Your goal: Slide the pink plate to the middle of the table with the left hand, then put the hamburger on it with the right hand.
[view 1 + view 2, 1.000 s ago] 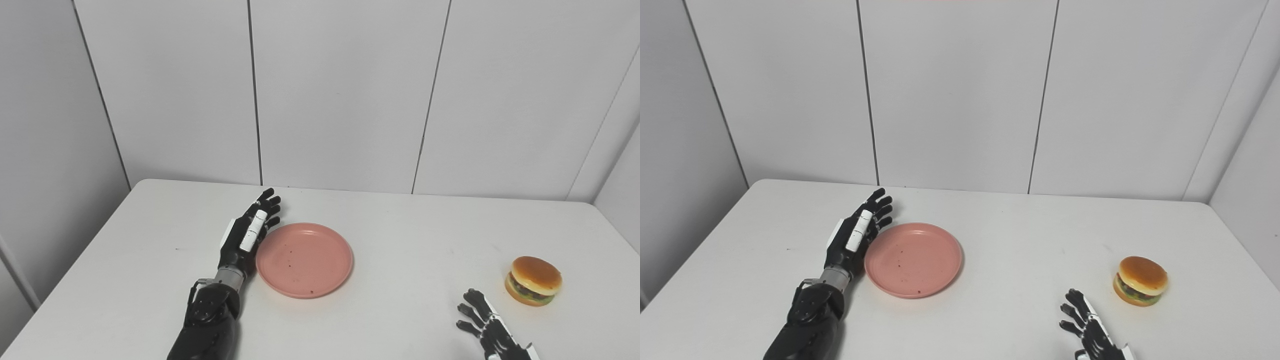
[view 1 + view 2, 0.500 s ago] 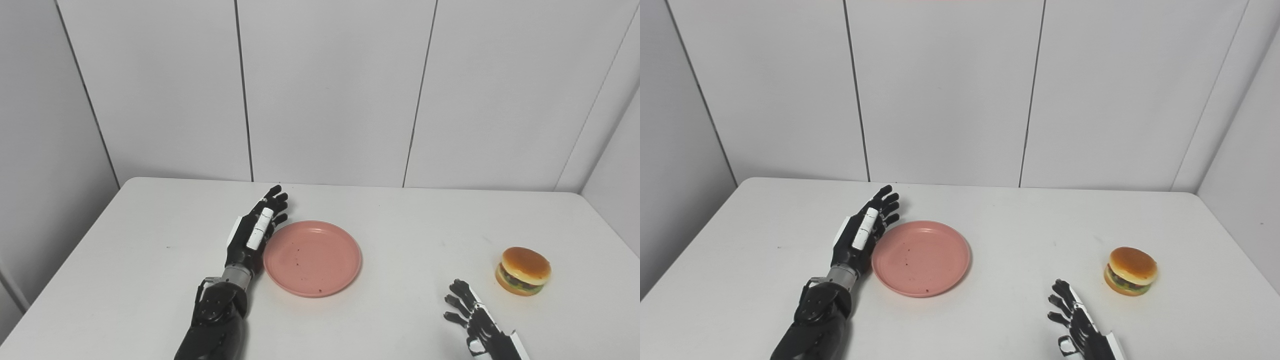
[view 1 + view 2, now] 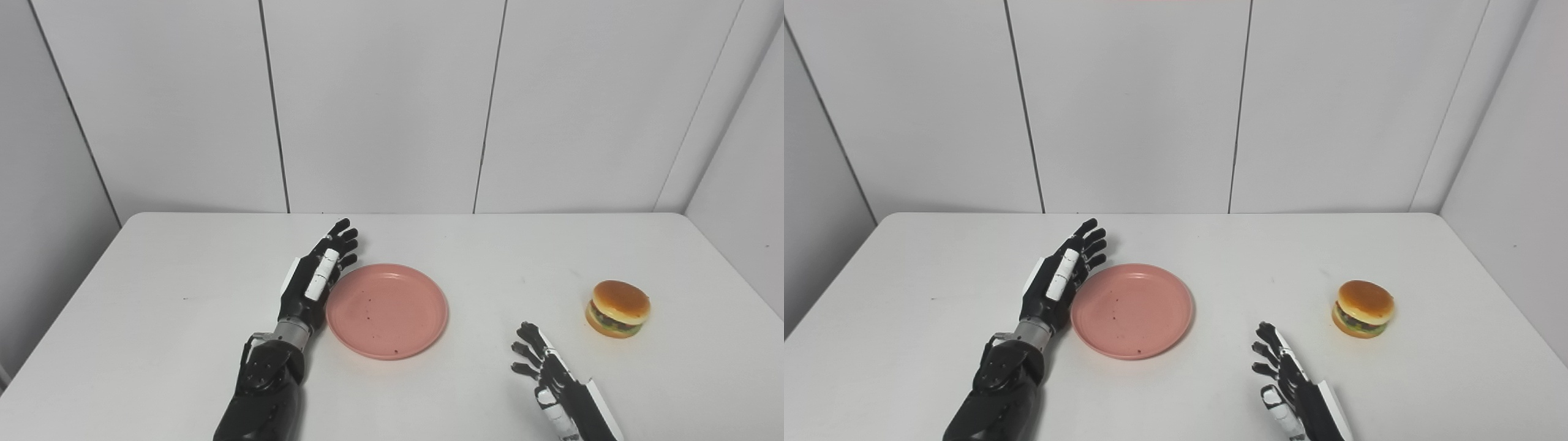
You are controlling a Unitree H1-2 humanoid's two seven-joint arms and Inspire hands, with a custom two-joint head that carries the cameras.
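Note:
A pink plate lies flat near the middle of the white table. My left hand stands on edge against the plate's left rim, open, fingers straight and pointing away from me. A toy hamburger sits upright toward the table's right side. Low at the front, my right hand is open with fingers spread, holding nothing. It hovers well left of and nearer than the hamburger.
Grey panelled walls close in the table at the back and on both sides. Its right edge runs well clear of the hamburger.
The camera has turned right, shifting the whole picture left. The left hand and plate have moved a little to the right over the table. The right hand has come further into view.

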